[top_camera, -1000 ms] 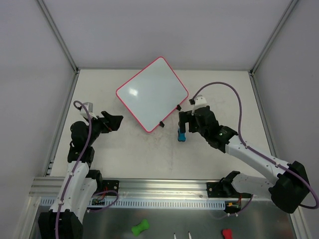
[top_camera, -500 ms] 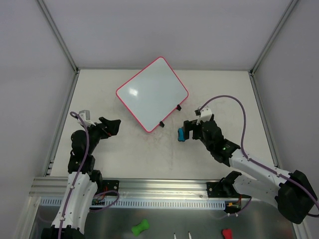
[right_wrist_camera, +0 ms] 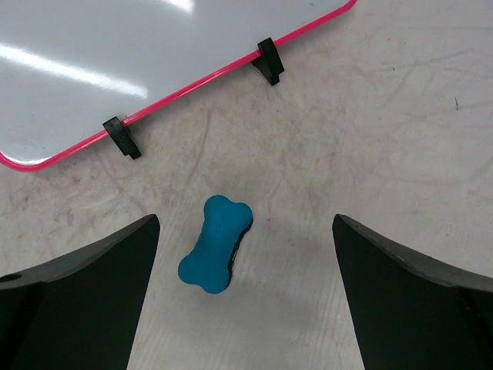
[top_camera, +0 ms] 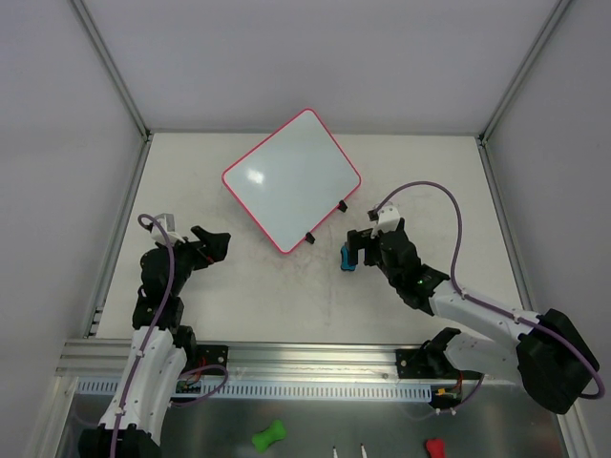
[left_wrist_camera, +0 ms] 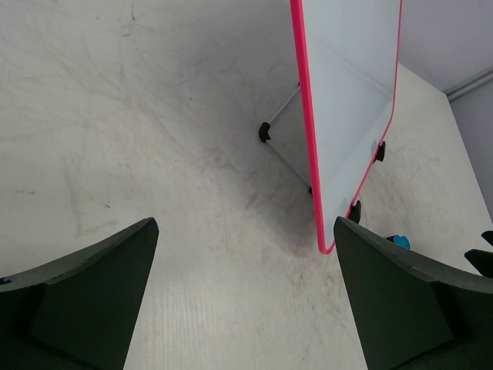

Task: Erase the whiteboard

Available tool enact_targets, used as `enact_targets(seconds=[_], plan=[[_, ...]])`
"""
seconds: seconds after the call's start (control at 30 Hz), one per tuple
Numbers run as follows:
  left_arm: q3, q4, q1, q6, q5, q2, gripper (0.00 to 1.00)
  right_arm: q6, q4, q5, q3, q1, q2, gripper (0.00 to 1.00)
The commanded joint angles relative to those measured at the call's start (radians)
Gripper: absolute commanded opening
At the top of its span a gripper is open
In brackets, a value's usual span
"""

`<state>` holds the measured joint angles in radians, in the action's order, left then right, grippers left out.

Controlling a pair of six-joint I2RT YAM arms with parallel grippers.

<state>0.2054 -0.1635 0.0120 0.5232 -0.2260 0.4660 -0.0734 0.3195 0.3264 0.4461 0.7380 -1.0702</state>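
Fingers of the right gripper are standing wide apart over the blue eraser, just near the whiteboard; the left gripper is gaping empty too.

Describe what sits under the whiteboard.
Beneath the whiteboard, a thin wire stand with a black foot props it up; the rest underneath is covered.

Scuffed pale table, plain grey walls

Your right gripper sits farther back from the board now, with the eraser below its spread fingers.
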Motion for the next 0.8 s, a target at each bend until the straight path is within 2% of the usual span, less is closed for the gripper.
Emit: enact_targets(seconds=[0.0, 0.77], plan=[[0.0, -0.042, -0.007, -0.023, -0.019, 0.014, 0.99, -0.016, 0.056, 0.014, 0.032, 0.008, -0.007, 0.99], [0.002, -0.047, -0.007, -0.017, -0.021, 0.02, 0.99, -0.031, 0.046, 0.033, 0.037, 0.008, -0.014, 0.99]])
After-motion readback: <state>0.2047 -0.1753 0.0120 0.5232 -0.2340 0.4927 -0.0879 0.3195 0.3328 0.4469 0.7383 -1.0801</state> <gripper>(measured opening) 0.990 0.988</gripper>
